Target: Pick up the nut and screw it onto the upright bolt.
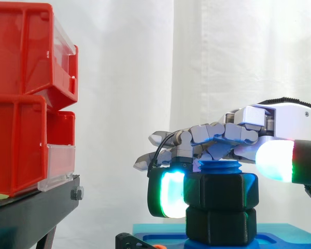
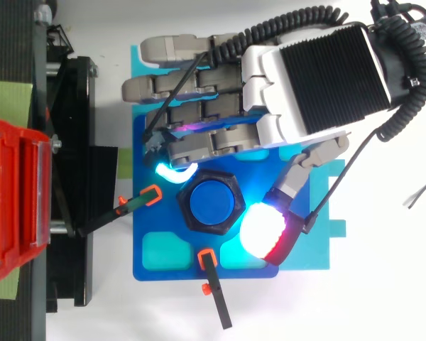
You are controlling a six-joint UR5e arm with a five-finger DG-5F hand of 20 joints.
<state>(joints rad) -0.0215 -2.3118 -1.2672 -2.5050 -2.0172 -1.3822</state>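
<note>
Your hand [image 2: 305, 78] is around the nut [image 1: 221, 188]: a finger pad [image 1: 168, 201] on its left, the thumb pad [image 1: 273, 160] on its right. The nut sits on the blue bolt [image 2: 211, 202], just below the hand. The bolt points straight up, so twist around that.

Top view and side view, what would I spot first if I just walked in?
The hand grabs your eye first: its glowing white and cyan fingers are on either side of the upper black nut on the blue bolt, in the middle of the blue plate. Next come the bright red bins, stacked on the black stand at the left.
</note>
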